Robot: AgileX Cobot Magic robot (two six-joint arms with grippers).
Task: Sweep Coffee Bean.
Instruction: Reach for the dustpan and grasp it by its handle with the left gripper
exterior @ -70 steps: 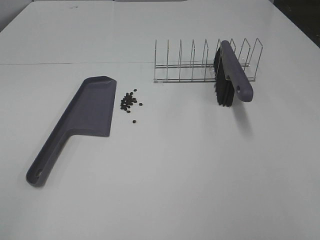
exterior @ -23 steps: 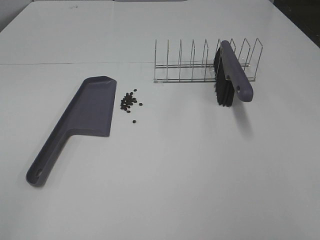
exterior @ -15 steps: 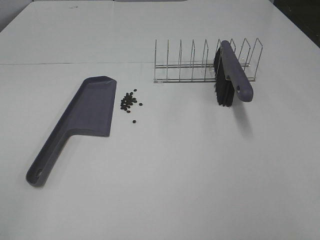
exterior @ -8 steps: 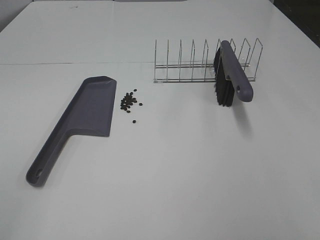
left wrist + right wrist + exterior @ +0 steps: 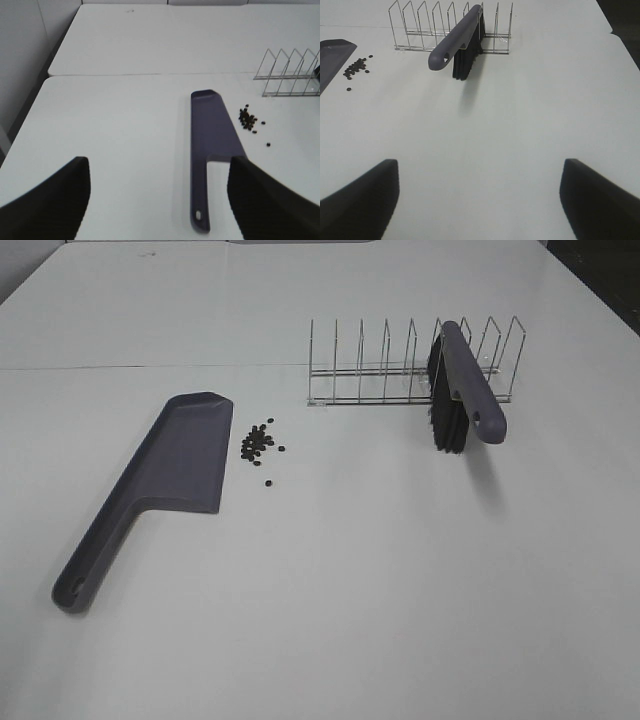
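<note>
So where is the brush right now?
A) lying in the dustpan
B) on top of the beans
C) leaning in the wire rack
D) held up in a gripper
C: the brush leans among the wires of the rack, well apart from the dustpan and the beans.

— What's on the white bench [image 5: 380, 580]?
— A wire rack [image 5: 385, 372] at the back, a grey-purple brush [image 5: 470, 385] leaning in its slots, bristles down.
— And to the left?
— A matching dustpan [image 5: 180, 455], lying flat, handle toward the near edge.
</note>
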